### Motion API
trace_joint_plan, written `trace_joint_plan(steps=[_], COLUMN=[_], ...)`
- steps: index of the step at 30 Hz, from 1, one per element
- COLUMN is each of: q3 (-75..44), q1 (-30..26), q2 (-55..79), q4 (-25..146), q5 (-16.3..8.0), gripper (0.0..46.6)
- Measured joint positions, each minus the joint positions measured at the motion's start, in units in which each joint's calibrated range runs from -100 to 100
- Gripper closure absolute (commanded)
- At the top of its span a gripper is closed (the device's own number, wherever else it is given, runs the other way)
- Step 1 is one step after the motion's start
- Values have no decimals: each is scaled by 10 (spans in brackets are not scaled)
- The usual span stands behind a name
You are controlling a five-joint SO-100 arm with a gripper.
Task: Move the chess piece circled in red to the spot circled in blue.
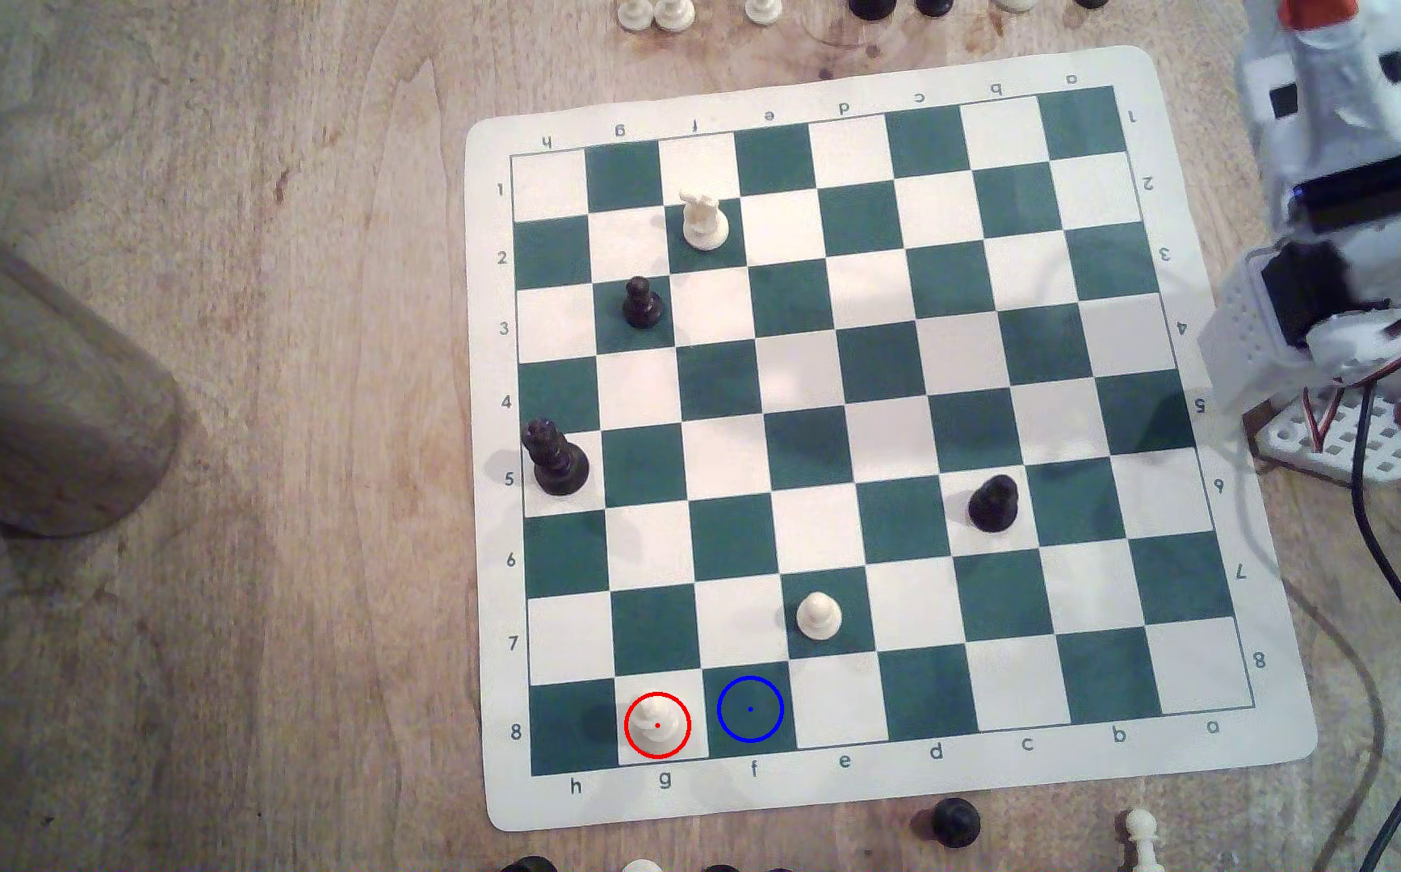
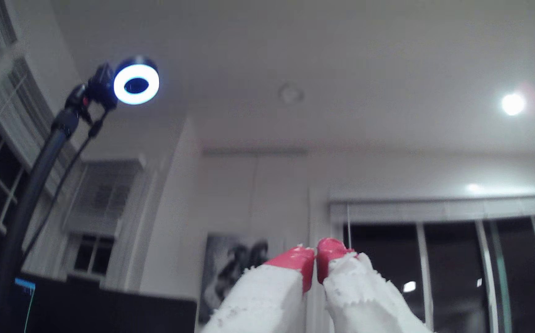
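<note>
Pincer point(image 2: 315, 256) is clenched on nothing, aimed at the ceiling, while the cream round-topped chess piece point(image 1: 656, 724) sits lower-centre on the board.

Gripper point(image 2: 316, 256): white fingers, red tips pressed together, nothing between.
Arm point(image 1: 1351, 251): white shell, black blocks, orange accents, well apart from marked squares.
Board point(image 1: 864, 436): dark green and white checks, white border, dark letters and numbers.
Chess piece circled in red point(image 1: 656, 723): cream-white, thin red ring, red dot.
Spot circled in blue point(image 1: 750, 709): dark green square, blue ring, blue dot.
Pawn point(image 1: 818, 616): cream-white.
Table point(image 1: 260, 503): pale brown wood grain.
Ring light point(image 2: 136, 80), beyond gripper: white-blue glow, black housing.
</note>
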Motion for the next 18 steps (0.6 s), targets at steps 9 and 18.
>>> trace_joint_plan(steps=[9,18], q3=[-167,-380], q1=[-7,-53], q2=[145,321], q4=[308,600], q5=[0,-10], gripper=[464,399])
